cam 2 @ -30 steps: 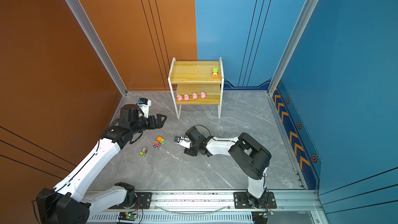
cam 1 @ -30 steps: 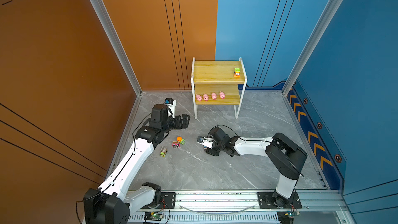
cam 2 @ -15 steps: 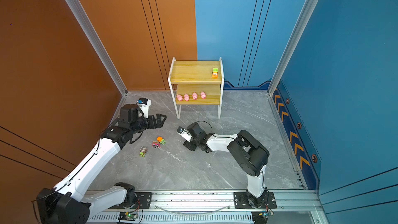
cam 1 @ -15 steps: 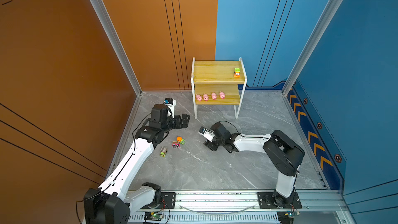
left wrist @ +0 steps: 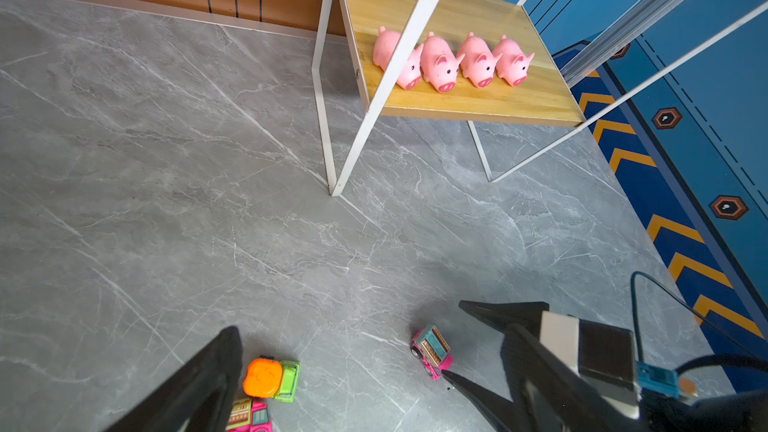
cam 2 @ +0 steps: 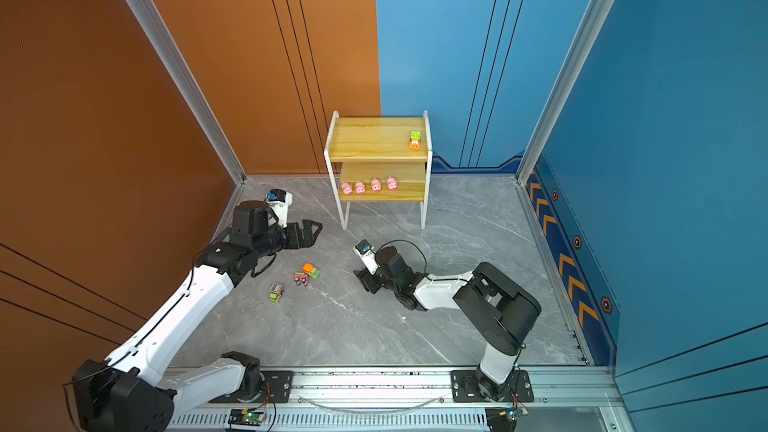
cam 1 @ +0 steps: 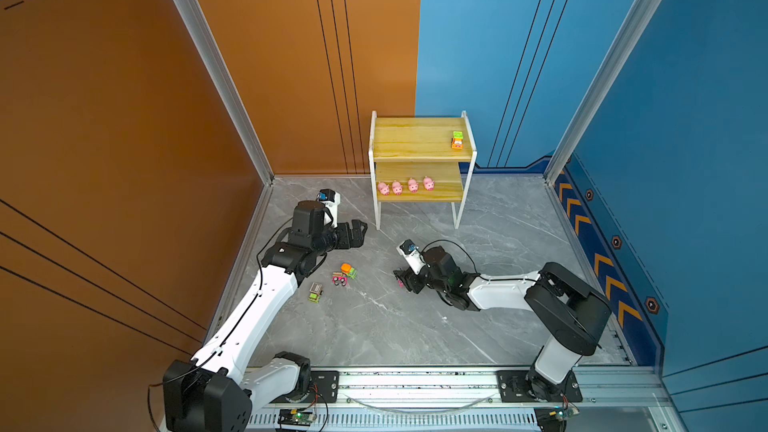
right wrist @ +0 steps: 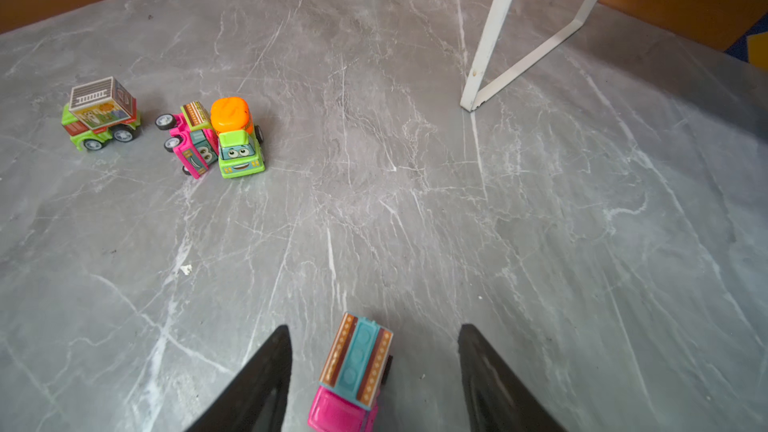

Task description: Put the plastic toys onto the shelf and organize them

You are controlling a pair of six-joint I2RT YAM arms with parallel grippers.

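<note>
quick status from my end. the right gripper (right wrist: pixel 374 328) is down low over the bench (right wrist: pixel 415 160) with its jaws spread, and the pink truck with the teal roof (right wrist: pixel 357 363) sits right between them on its wheels, pink cab end toward the wrist. the wrist cam shows bare bench on either side of the truck, so neither jaw is touching it and nothing is pinched. in both top views that truck is just a sliver of pink at the tips.

the left gripper (cam 1: pixel 360 234) hangs above the bench with its jaws spread wide and nothing in them, tips aimed toward the shelf (cam 1: pixel 415 139).

three more trucks are on the bench out past the tips of the right jaws, well apart from them and over on the left gripper's side:
- a green one carrying a box (right wrist: pixel 99 114), upright
- a pink one tipped on its side (right wrist: pixel 193 139)
- a green one with an orange drum (right wrist: pixel 239 139), upright, with the tipped pink one leaning against it

the box truck stands just beside that pair and doesn't touch them. from the top views the whole bunch sits near the left jaws, on the side toward the arm bases.

the shelf stands beyond both sets of jaws. four pink pigs (left wrist: pixel 440 64) are lined up in a row on the lower board, snouts toward its front edge. one orange and green truck (cam 1: pixel 457 140) sits alone on the upper board, at the end on the right gripper's side.
</note>
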